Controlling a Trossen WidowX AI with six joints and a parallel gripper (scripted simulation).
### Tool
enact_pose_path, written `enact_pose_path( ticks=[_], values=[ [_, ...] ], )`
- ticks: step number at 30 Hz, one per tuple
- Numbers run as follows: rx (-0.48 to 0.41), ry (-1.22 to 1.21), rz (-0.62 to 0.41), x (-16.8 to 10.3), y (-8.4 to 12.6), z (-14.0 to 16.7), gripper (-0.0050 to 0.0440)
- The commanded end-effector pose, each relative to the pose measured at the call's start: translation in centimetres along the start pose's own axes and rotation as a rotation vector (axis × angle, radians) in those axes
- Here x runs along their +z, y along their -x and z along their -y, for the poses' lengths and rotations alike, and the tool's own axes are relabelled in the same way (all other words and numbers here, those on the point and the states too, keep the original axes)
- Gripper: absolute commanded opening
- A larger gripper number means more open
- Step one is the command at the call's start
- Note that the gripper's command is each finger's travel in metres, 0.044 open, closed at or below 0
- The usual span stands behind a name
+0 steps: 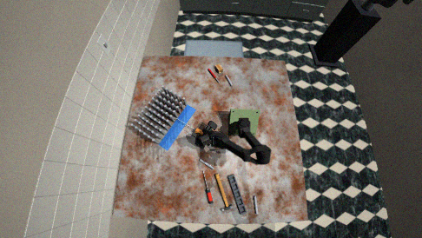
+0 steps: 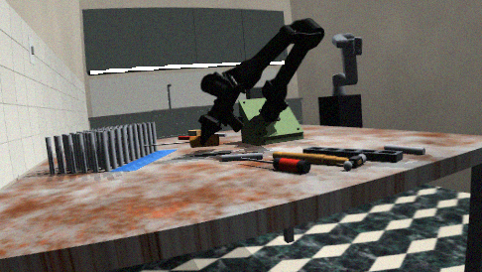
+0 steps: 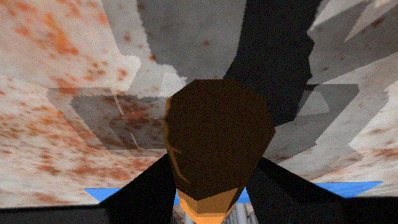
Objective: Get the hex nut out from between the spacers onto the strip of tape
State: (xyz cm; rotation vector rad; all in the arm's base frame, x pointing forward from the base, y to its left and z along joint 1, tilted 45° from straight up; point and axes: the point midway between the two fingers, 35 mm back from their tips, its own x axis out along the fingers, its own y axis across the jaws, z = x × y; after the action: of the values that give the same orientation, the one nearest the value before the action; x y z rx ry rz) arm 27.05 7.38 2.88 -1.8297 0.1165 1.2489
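Surface: rust-mottled surface is seen against a tiled wall, with loose tools lying well behind the claw.
Claw: the claw is clenched on the orange-brown handle of the hook pick, held low near the surface.
Tape: the blue strip of tape lies just ahead of the claw.
Spacers: the standing spacers are packed beyond the strip.
Hex nut: hidden among the spacers; its exact place cannot be told.
Handling: the nut is judged small, rigid, light and prone to sliding; it is best hooked through its hole and dragged slowly.

Spacers: on table, left.
Tape: just beside spacers, toward arm.
Pick: between fingers, near tape.
Base: right of tape.
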Motion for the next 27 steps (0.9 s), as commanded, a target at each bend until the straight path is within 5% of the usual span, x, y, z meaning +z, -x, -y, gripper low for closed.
enact_pose_path(
  ticks=[1,27],
  values=[
    [-0.024,0.008,-0.022,-1.2,0.1,0.9,-0.005],
    [-0.021,0.007,-0.025,-4.2,-1.9,0.9,-0.005]
  ],
)
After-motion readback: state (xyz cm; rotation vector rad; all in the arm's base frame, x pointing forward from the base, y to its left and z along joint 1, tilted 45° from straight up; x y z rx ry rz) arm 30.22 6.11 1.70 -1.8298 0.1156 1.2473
